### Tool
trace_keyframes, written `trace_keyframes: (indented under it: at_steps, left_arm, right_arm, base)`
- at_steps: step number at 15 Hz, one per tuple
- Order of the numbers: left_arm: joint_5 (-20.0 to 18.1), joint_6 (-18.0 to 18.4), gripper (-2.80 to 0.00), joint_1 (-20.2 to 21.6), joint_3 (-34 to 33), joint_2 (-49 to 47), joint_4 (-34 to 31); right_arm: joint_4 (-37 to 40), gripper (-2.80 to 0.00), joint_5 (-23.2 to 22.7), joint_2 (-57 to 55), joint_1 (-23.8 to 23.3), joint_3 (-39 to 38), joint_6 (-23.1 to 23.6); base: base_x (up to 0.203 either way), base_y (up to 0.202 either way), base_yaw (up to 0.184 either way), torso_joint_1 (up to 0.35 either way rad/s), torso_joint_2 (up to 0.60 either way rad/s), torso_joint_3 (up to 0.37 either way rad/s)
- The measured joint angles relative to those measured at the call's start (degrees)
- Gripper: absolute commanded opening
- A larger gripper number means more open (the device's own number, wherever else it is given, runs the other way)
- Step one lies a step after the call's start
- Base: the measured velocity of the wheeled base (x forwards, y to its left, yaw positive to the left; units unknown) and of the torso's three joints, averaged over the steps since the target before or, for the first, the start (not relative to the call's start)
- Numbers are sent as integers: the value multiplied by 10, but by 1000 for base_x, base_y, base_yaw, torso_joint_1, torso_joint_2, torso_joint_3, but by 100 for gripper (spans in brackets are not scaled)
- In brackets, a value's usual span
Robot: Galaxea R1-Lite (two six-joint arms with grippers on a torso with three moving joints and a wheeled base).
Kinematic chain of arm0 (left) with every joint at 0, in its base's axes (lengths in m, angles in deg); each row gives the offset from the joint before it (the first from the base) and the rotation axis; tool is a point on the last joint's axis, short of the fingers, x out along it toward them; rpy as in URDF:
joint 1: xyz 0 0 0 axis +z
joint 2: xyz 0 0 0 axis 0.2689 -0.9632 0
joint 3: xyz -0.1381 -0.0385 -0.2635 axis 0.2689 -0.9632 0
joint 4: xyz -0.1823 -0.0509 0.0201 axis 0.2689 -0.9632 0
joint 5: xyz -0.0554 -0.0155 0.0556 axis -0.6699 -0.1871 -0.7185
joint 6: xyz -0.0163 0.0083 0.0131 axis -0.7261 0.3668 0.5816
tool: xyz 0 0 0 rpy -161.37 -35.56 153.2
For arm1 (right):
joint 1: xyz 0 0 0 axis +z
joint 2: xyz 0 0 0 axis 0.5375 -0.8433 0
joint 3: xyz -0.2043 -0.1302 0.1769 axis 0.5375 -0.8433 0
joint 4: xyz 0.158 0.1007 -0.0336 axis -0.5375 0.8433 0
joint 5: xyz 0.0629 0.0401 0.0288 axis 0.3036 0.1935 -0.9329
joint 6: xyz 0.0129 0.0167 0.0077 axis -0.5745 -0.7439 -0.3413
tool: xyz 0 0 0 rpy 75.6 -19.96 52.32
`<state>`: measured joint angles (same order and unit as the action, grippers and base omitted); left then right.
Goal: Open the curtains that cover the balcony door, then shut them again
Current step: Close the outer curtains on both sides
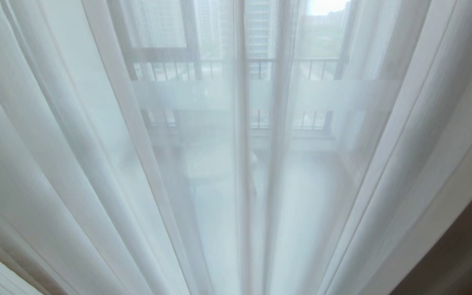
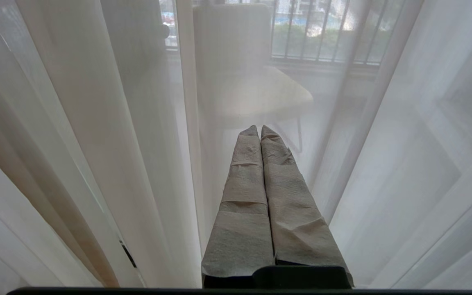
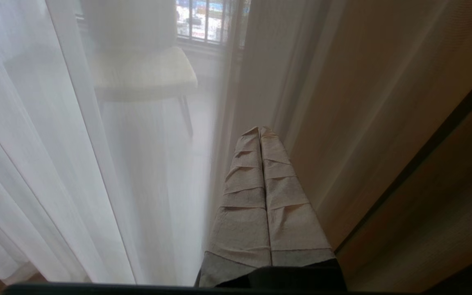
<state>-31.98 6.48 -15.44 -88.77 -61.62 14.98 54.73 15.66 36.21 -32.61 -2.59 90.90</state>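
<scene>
The left gripper, its tape-wrapped fingers pressed together on nothing, points at the thin translucent white sheer curtains, drawn across the black-framed glass balcony door. The right gripper is likewise closed and empty. Best to catch one edge at the centre seam (two sheer panels meet there) and sweep sideways.
</scene>
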Motion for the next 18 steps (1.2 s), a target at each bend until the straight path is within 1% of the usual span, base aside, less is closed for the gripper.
trace_keyframes:
  at_steps: [4,7,9,11,13,16,18]
  left_arm:
    - [0,0,-280,0,0,0,0]
    - [0,0,-280,0,0,0,0]
    - [0,0,-280,0,0,0,0]
    - [0,0,-280,0,0,0,0]
    - [0,0,-280,0,0,0,0]
    - [0,0,-280,0,0,0,0]
    - [0,0,-280,0,0,0,0]
  right_arm:
    - [-33,-280,2,0,0,17,-6]
    - [-32,-280,4,-6,0,76,-7]
    - [-29,-280,11,-17,0,130,-5]
    - [-10,-280,26,-26,0,187,9]
    - [9,-280,49,-36,-1,226,27]
    - [5,-280,70,-63,-3,256,37]
    - [6,-280,95,-77,-4,264,43]
  base:
    - [0,0,0,0,0,0]
    - [0,0,0,0,0,0]
    - [0,0,0,0,0,0]
    - [0,0,0,0,0,0]
    - [0,0,0,0,0,0]
    - [0,0,0,0,0,0]
    - [0,0,0,0,0,0]
